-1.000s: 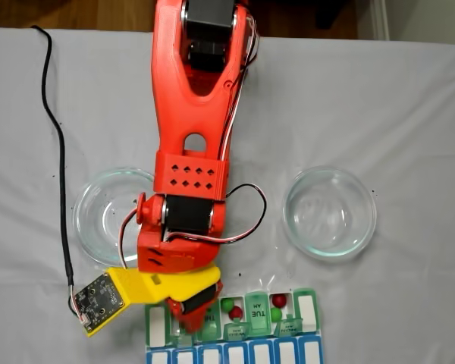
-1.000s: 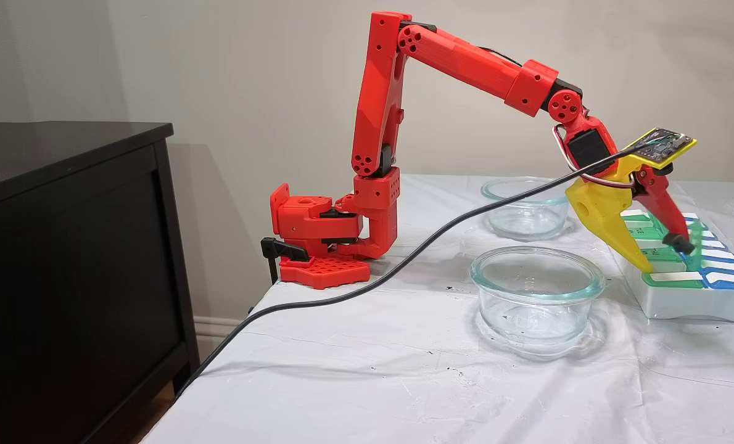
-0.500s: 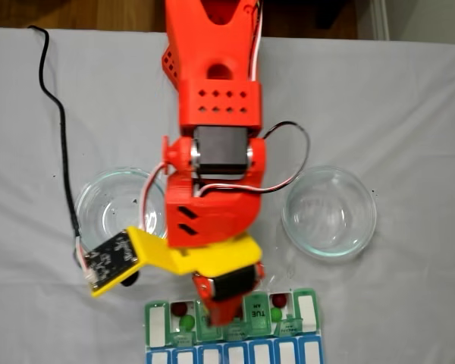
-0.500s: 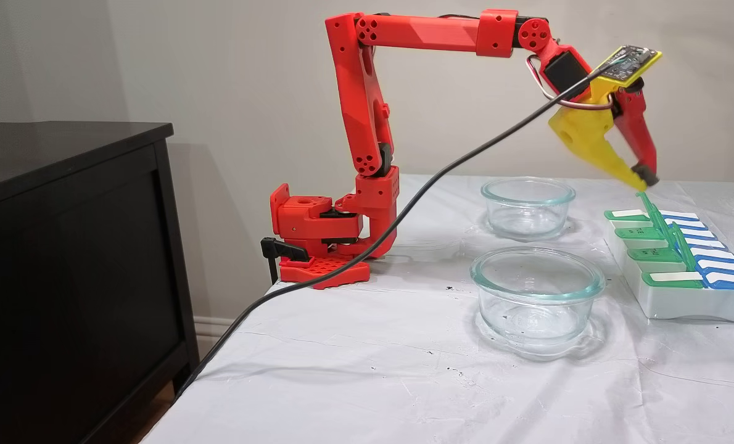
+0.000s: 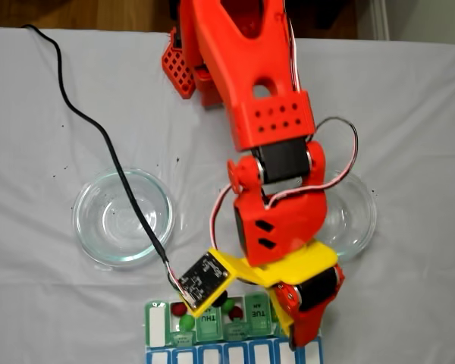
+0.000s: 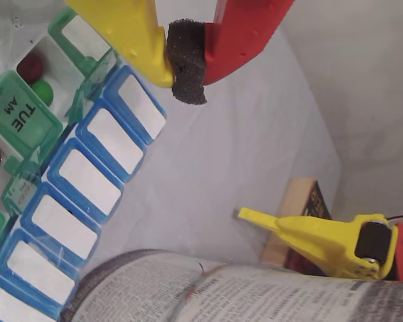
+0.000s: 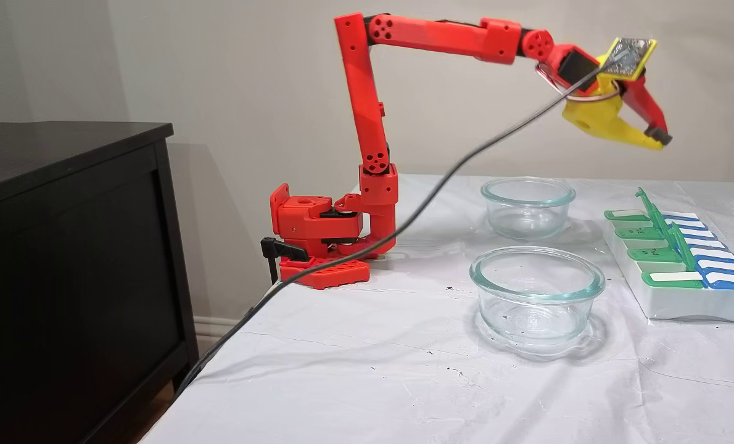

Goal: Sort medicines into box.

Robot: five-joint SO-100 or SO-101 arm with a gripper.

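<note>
The box (image 7: 681, 305) lies at the table's right edge in the side fixed view, and along the bottom edge in the top fixed view (image 5: 158, 327). Some of its green lids stand open. Medicines lie in open compartments: a dark red ball (image 5: 180, 309) with a green ball (image 5: 187, 323), and another red ball (image 5: 236, 312). The wrist view shows a red ball (image 6: 30, 67) beside a green ball (image 6: 43, 92), next to the TUE lid. My gripper (image 7: 657, 139) hangs high above the box. It is shut (image 6: 187, 64), with only its black foam pad between the fingertips.
Two clear glass bowls (image 7: 536, 308) (image 7: 527, 213) stand between the arm's base and the box, and both look empty. A black cable (image 5: 106, 144) trails across the table. A dark cabinet (image 7: 65, 246) stands left of the table. Beyond the box are printed paper (image 6: 221, 295) and a yellow tool (image 6: 322, 235).
One second ago the gripper was open, down at the box's compartments. It has since shut, risen well above the box and swung right in the top fixed view.
</note>
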